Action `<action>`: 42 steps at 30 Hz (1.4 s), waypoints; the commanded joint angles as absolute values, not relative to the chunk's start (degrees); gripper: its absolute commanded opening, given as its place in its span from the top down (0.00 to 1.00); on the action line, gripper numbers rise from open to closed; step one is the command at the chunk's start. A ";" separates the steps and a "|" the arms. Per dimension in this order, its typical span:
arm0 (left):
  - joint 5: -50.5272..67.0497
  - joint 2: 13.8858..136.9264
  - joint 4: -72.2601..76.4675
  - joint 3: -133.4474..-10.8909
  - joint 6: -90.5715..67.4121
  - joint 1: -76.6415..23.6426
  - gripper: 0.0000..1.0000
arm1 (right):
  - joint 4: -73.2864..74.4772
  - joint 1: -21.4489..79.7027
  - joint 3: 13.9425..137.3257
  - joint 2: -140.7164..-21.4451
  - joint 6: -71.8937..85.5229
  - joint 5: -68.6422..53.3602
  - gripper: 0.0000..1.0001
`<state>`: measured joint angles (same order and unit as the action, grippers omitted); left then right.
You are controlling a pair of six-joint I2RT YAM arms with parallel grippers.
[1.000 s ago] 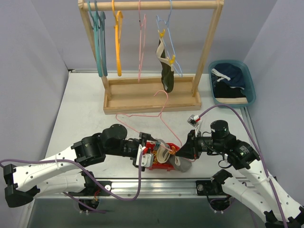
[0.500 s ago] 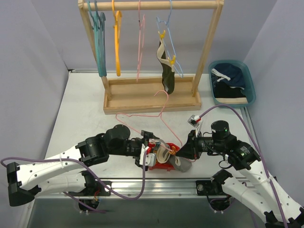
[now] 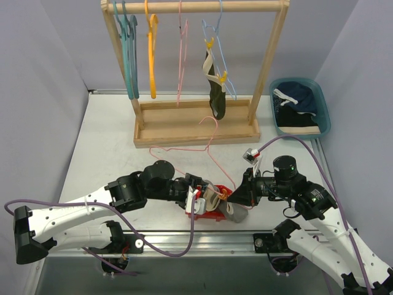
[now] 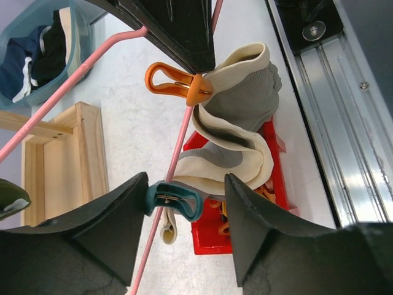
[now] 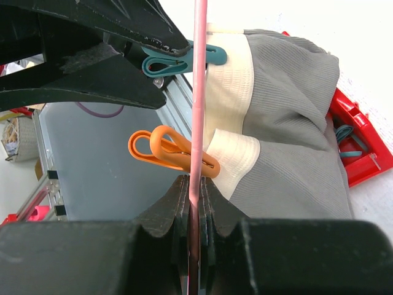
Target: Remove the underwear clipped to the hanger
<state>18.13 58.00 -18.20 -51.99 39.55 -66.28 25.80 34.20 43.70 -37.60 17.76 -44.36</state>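
Right gripper point(image 5: 195, 184) is clamped on the hanger point(image 5: 198, 92) to steady it. The teal clip point(image 4: 175, 200) pinning the grey briefs point(image 4: 245, 104) sits between the left gripper point(image 4: 187, 182)'s spread jaws, probably for squeezing.

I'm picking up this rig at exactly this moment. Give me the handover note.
Right gripper: shut on the pink hanger, holding it low near the table's front edge.
Left gripper: open, fingers on either side of the teal clip.
Grey briefs: pinned to that hanger by the teal clip and an orange clip.
Done: navy briefs lie in the bin.
Left: take both clips off the grey briefs, then unclip the dark briefs hanging on the rack.
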 commanded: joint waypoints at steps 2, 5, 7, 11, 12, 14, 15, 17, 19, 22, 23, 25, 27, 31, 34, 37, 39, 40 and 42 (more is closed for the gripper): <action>18.11 57.57 -15.73 -53.61 40.34 -66.01 0.41 | 24.61 34.45 46.41 -36.83 17.05 -46.05 1.00; 17.67 57.57 -15.47 -53.70 40.43 -65.92 0.51 | 24.70 34.45 46.32 -36.83 16.96 -46.06 1.00; 17.49 57.39 -15.29 -53.61 40.34 -65.83 0.56 | 24.70 34.45 46.14 -36.83 17.05 -46.14 1.00; 17.14 57.13 -15.03 -53.35 40.34 -65.83 0.69 | 24.70 34.45 46.14 -36.65 17.05 -46.05 1.00; 17.05 57.13 -15.12 -53.35 40.34 -65.83 0.76 | 24.70 34.45 46.23 -36.56 17.14 -46.05 1.00; 16.53 57.13 -14.85 -53.44 40.34 -65.83 0.97 | 24.61 34.45 46.23 -36.48 17.23 -45.97 1.00; 16.26 56.95 -14.85 -53.52 40.34 -65.83 0.97 | 24.61 34.45 46.23 -36.56 17.14 -45.97 1.00; 16.17 56.87 -14.59 -53.61 40.34 -65.83 0.97 | 24.61 34.45 46.14 -36.47 17.23 -45.97 1.00; 16.00 56.69 -14.68 -53.96 40.17 -65.83 0.97 | 24.61 34.45 46.14 -36.47 17.23 -45.79 1.00; 15.47 56.60 -14.68 -54.75 40.08 -65.83 0.97 | 24.70 34.45 46.14 -36.39 17.40 -45.62 1.00; 15.38 56.51 -14.68 -54.93 40.17 -65.83 0.97 | 24.70 34.45 46.14 -36.39 17.49 -45.62 1.00; 15.12 56.51 -14.50 -55.19 40.43 -65.83 0.97 | 24.70 34.45 46.32 -36.30 17.49 -45.53 1.00; 14.94 56.43 -14.59 -55.28 40.78 -65.83 0.97 | 24.78 34.54 46.32 -36.12 17.49 -45.44 1.00; 14.86 56.16 -15.03 -55.20 41.22 -65.83 0.97 | 24.78 34.45 46.32 -36.12 17.67 -45.26 1.00; 14.59 56.07 -15.12 -54.93 41.40 -65.92 0.97 | 24.78 34.37 46.32 -36.12 17.58 -45.26 1.00; 13.54 55.99 -13.98 -54.32 40.78 -66.09 0.97 | 24.70 34.45 46.41 -36.21 17.58 -45.35 1.00; 13.10 55.90 -13.71 -54.05 41.22 -66.09 0.97 | 24.87 34.45 46.41 -36.21 17.67 -45.26 1.00; 12.66 55.81 -13.80 -54.05 41.31 -66.09 0.97 | 24.87 34.45 46.41 -36.12 17.67 -45.26 1.00; 11.87 55.29 -12.75 -53.97 41.31 -66.09 0.97 | 24.96 34.45 46.32 -36.12 17.67 -44.57 1.00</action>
